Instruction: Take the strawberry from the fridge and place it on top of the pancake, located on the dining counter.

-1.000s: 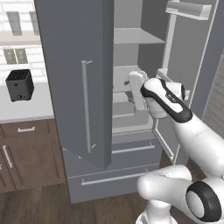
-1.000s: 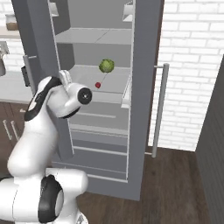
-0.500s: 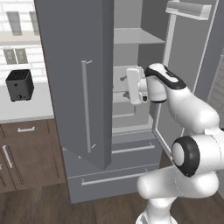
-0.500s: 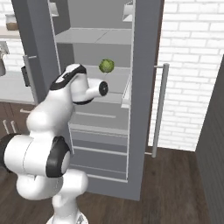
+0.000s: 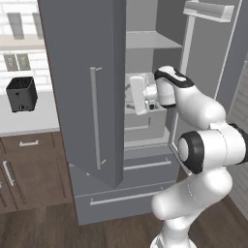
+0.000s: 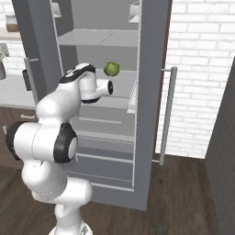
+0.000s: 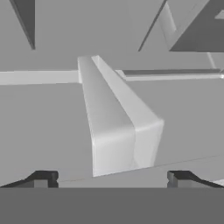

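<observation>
Zero grabbed so far: gripper (image 7: 109, 178), jaws spread & empty, sat centre frame inside fridge (image 5: 92, 72); berry pickup & pancake drop both left, I'd say.

The right fridge (image 5: 97, 87) door stood wide and the left partly open, leaving the shelves reachable; a pale upright block (image 7: 116, 127) (just ahead of the spread fingertips) barred the straight path.

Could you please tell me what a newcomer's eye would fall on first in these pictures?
Most striking is the tall matte grey fridge standing with its doors open, and the white arm reaching into it at shelf height, its gripper with jaws open. Just above the gripper, a green leafy ball sits on a pale grey shelf. To the left, a small black toaster stands on the white wall countertop.
</observation>
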